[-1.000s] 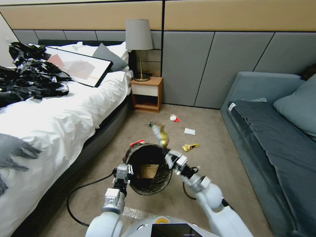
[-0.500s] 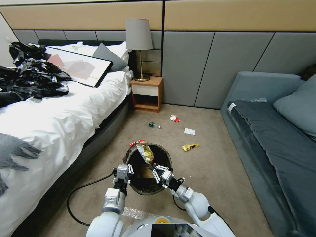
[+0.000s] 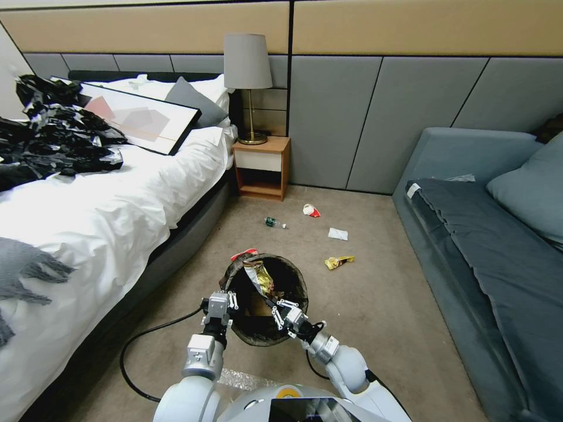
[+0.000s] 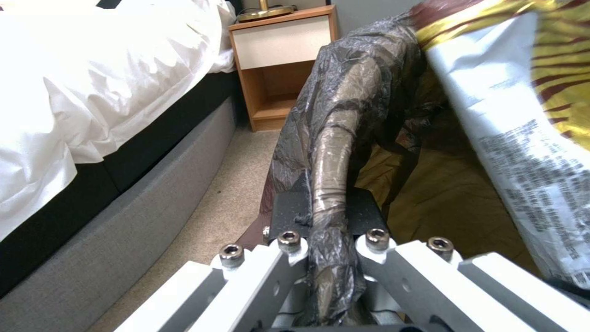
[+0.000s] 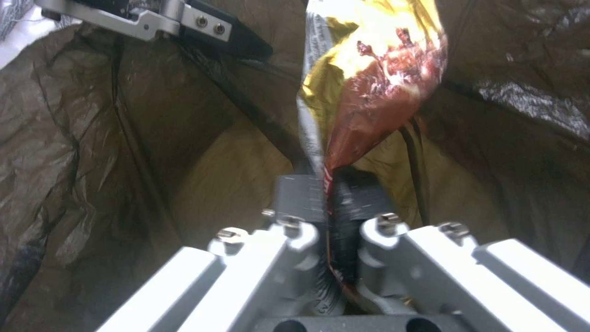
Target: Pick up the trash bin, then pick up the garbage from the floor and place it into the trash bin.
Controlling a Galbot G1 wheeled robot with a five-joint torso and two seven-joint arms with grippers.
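Your left pincer (image 3: 219,306) is clamping tight low in front while your right pincer (image 3: 285,312), beside it, is opening.

Lamp (image 3: 247,82) on nightstand (image 3: 261,167) (between bed (image 3: 105,217), sofa (image 3: 487,246)).

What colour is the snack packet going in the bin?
Crinkly snack packet: yellow-gold and dark red; right wrist view.
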